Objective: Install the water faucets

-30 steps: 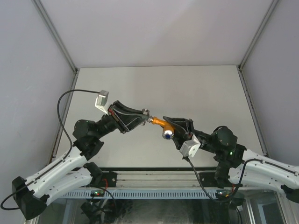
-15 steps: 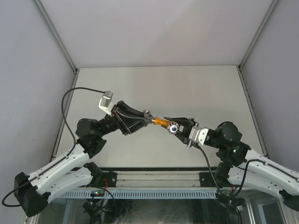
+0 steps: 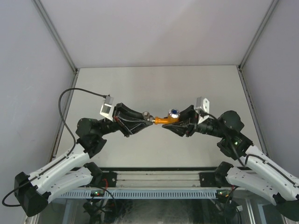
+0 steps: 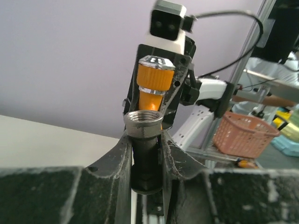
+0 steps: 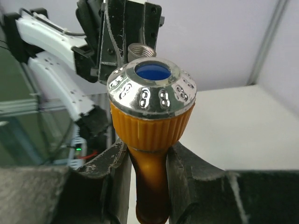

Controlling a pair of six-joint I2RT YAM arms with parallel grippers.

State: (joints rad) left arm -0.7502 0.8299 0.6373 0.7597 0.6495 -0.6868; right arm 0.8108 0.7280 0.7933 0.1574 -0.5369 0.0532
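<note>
The water faucets are in two pieces, held in mid-air over the table. In the top view the small grey metal fitting (image 3: 147,115) sits in my left gripper (image 3: 148,119), which is shut on it. Its threaded open end (image 4: 143,122) faces up. My right gripper (image 3: 176,123) is shut on the tap's orange neck (image 5: 152,177), below the ribbed knob with a silver cap and blue centre (image 5: 152,88). From above, the orange end meets the fitting; how far in it goes is hidden.
The grey table (image 3: 154,88) lies under both grippers, with walls on three sides and metal frame posts (image 3: 252,44) at the corners. Beyond the table, the left wrist view shows an orange basket (image 4: 243,135). The arm bases stand at the near rail (image 3: 154,179).
My right wrist has rolled over, so the tap's knob swung from the near side to the far side. The orange end stays at the fitting. The left arm barely moved.
</note>
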